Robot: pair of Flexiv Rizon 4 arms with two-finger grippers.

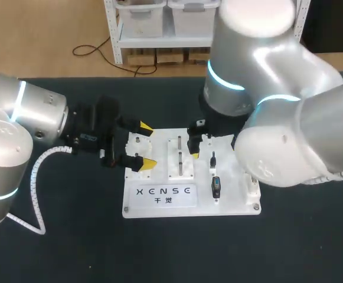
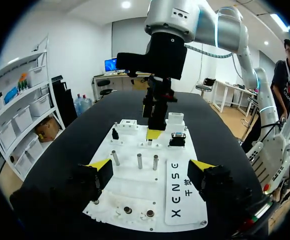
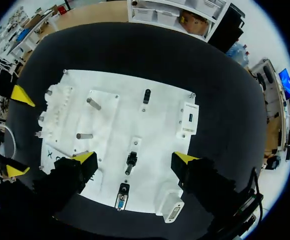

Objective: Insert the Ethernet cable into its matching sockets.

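Observation:
The white socket board (image 1: 159, 203) lies mid-table. My left gripper (image 1: 147, 145) is open at the board's left edge; in its own view the fingers (image 2: 151, 167) straddle the board's near end with nothing between them. My right gripper (image 1: 195, 144) hangs over the board's middle, largely hidden by its arm, and shows ahead of the left one (image 2: 154, 131). Its own view shows it open (image 3: 135, 159) above a small black plug (image 3: 131, 161) on the board, not touching it. Another black connector (image 3: 121, 195) lies closer to that wrist. I cannot make out a cable run.
Three metal pegs (image 1: 179, 154) stand upright on the board's middle panel. A white socket block (image 3: 188, 117) and a white connector block (image 3: 172, 210) sit near the board's right edge. Dark tabletop (image 1: 71, 247) surrounds the board.

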